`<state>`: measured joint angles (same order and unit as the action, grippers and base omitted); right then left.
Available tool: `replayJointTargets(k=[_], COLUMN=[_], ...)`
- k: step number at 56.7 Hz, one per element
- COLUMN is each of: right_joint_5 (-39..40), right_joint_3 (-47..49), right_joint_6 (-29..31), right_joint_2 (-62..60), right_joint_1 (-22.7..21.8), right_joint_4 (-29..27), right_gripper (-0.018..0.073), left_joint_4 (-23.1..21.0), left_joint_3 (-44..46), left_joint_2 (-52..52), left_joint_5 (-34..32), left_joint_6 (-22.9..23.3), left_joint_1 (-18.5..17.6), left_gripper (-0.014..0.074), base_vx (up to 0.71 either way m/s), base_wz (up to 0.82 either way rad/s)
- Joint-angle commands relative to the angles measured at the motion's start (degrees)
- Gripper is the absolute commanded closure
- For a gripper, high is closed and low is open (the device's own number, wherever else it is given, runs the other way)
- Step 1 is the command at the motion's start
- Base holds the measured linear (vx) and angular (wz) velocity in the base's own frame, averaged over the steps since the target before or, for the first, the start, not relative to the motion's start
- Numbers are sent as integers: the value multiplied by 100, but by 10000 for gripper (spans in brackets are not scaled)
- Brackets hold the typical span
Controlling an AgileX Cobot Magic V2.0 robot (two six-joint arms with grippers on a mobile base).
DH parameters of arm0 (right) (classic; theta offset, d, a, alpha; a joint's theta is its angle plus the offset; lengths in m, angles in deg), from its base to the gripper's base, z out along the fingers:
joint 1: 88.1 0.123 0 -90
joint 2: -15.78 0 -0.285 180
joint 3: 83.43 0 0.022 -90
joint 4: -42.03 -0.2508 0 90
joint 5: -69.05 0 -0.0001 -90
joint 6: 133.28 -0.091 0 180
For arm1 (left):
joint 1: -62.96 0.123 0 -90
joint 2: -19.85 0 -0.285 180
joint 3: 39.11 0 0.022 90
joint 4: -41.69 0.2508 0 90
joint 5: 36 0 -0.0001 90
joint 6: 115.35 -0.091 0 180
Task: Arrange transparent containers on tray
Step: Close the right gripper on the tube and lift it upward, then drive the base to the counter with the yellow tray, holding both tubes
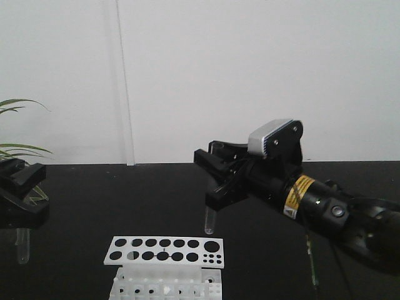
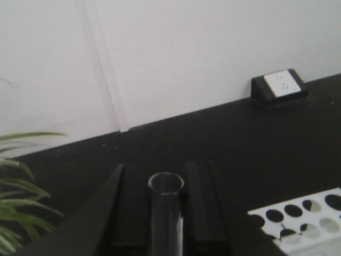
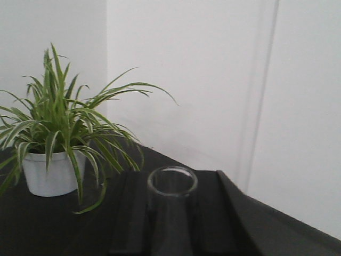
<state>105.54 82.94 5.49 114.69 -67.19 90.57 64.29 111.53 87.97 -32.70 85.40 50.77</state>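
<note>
Two transparent containers, clear glass test tubes, are held upright off the black table. My right gripper (image 1: 210,179) is shut on one; its round bottom (image 1: 209,220) hangs below the fingers, and its open rim (image 3: 172,181) shows between them in the right wrist view. At the left edge, my left gripper (image 1: 30,182) is shut on the other test tube (image 1: 23,246), whose rim (image 2: 166,183) sits between the two black fingers (image 2: 126,208). The tray is in view.
The tray, a white rack (image 1: 164,249) with round holes, stands at the front centre, and its corner (image 2: 301,217) lies right of my left gripper. A potted plant (image 3: 50,172) stands at the far left. A black socket box (image 2: 280,86) sits by the wall.
</note>
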Motion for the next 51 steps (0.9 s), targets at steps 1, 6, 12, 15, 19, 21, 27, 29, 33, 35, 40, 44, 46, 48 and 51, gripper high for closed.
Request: replayJointTargets(k=[1,6,12,15,19,21,27,29,33,35,40,44,46,48,51], right_joint_5=[-659,-1308,-1438,-1438,-1438,-1445,-1514,-1560,-1653,-1714,-1829,-1823,-1823,-1823,-1823], right_joint_3=[155,145,9,-158,-440,-580,-939,-1064,-1234,-1307,-1387,-1388,-1388,-1388,-1388], right_joint_6=[-492,-1330,-2618,-3230,-3877,-4074,-4366,-4381,-4381,-4381,-4381,-4381,-4381,-4381,-4381], right_joint_2=[-774,-1260,-1744,-1992,-2322,-2473,-2886,-3017,-3241,-3339,-3472,-3515,-3534,-3533,-3533], right_joint_1=[-29,-29,-29,-29,-29,-29,-29,-29,-29,-29,-29,-29,-29,-29,-29], right_joint_4=[378,1234,2570,3192,3824,4033,4224,4224,4231,4252,4258,4277,4277,4309,4349], right_gripper=[572,572,572,572,572,572,572,572,572,572,572,572,572,572,572], left_joint_4=[-199,-387,-367,-367,-374,-373,-421,-501,-666,-701,-714,-719,-715,-715,-710], left_joint_3=[204,204,141,72,-24,-71,-274,-358,-502,-566,-603,-602,-602,-602,-602], left_joint_2=[-130,-159,-374,-522,-746,-859,-1234,-1365,-1586,-1678,-1732,-1726,-1726,-1726,-1726], left_joint_5=[29,304,496,522,572,594,650,650,642,636,646,685,707,707,707], left_joint_6=[66,46,-111,-229,-280,-280,-280,-280,-280,-280,-280,-280,-280,-280,-280], left_joint_1=[-40,-90,-333,-491,-684,-759,-965,-1016,-1074,-1079,-1079,-1079,-1079,-1079,-1079], left_gripper=[597,597,597,597,597,597,597,597,597,597,597,597,597,597,597], base_vx=[0,0,0,0,0,0,0,0,0,0,0,0,0,0,0], base_wz=[0,0,0,0,0,0,0,0,0,0,0,0,0,0,0])
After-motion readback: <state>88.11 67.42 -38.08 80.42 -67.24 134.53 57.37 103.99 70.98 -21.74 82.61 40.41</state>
